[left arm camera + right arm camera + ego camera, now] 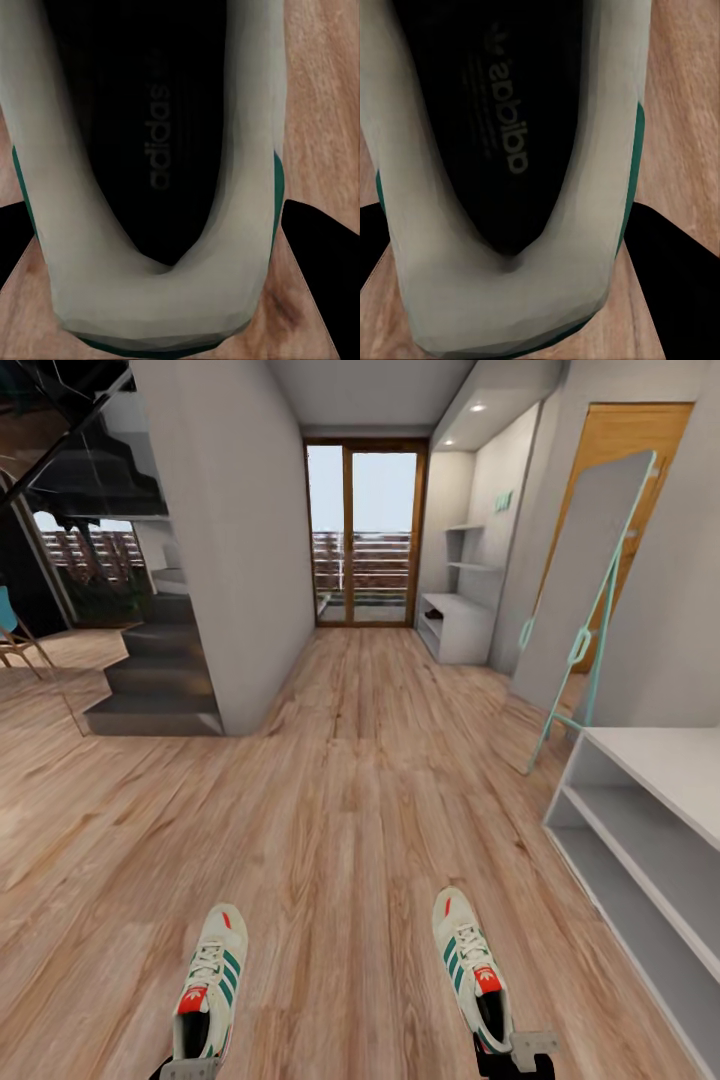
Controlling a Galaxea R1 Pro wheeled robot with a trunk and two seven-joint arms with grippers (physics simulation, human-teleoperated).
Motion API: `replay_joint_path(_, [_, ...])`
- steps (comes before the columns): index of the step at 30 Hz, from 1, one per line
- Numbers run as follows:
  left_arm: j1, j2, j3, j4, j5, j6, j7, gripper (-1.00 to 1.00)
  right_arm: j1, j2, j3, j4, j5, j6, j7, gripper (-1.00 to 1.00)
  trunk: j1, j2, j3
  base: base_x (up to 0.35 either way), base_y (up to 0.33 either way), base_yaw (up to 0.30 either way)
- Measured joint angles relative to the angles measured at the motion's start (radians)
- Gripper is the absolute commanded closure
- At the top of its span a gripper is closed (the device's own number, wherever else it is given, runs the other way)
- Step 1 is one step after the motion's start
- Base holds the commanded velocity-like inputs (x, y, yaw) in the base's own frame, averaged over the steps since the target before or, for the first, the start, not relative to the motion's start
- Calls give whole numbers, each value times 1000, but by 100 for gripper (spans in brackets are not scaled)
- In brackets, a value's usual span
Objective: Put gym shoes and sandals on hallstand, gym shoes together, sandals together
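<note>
At the bottom edge of the head view, each pincer is closed on the heel of a shoe: left pincer (188, 1068) holds the left cream-white lace-up sneaker w/ green side stripes and red-orange tongue (210, 982), right pincer (520, 1054) holds the matching right sneaker (472, 968). In the wrist views dark fingers (319, 255) flank each heel collar on both sides, pressed against the pale padding (502, 300), so both look firmly gripped. Shoes appear lifted clear of the light brown wood-plank corridor floor (340, 840), toes pointing fwd, well apart from each other; can't be fully sure of the gap underneath.

Handling, as I judge it: sneakers are light, soft-walled, stiffest at the heel counter, so that's the sensible hold. Long toe hanging out front will droop and swing a bit; a squeeze on the padded collar could slip if jerked.

Low white two-tier shelf unit (650, 830) sits close at the right, no wall shelves above it in view. The far low white surface w/ floating wall shelves above (455, 622), beside the glass door, looks like the real hallstand. Plenty of open floor down the middle. Watch the leaning mint-framed mirror (585, 590) on the right and the grey wall corner by the dark stairs (160, 680) on the left. Sandals not spotted.
</note>
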Motion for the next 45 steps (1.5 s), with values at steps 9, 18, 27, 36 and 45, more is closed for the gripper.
replay_joint_path(9, [0, -1, 0, 0, 0, 0, 0, 100, 0, 0, 0, 0, 0, 0, 0, 100, 0, 0, 0, 339, 0, 0])
replay_joint_path(18, [0, 0, 0, 0, 0, -1, 0, 100, 0, 0, 0, 0, 0, 0, 0, 100, 0, 0, 0, 339, 0, 0])
replay_joint_path(27, [0, 0, 1, 0, 0, 0, 0, 100, 0, -1, 0, 0, 0, 0, 0, 100, 0, 0, 0, 339, 0, 0])
replay_joint_path(36, [0, 1, 1, 0, 0, 0, 0, 100, 0, -2, 1, 1, 0, 0, 1, 100, 0, 0, 0, 339, 0, 0])
replay_joint_path(45, [0, 1, 2, 0, 0, 0, 1, 100, 0, -2, 1, 1, 0, 0, 1, 100, 0, 0, 0, 339, 0, 0])
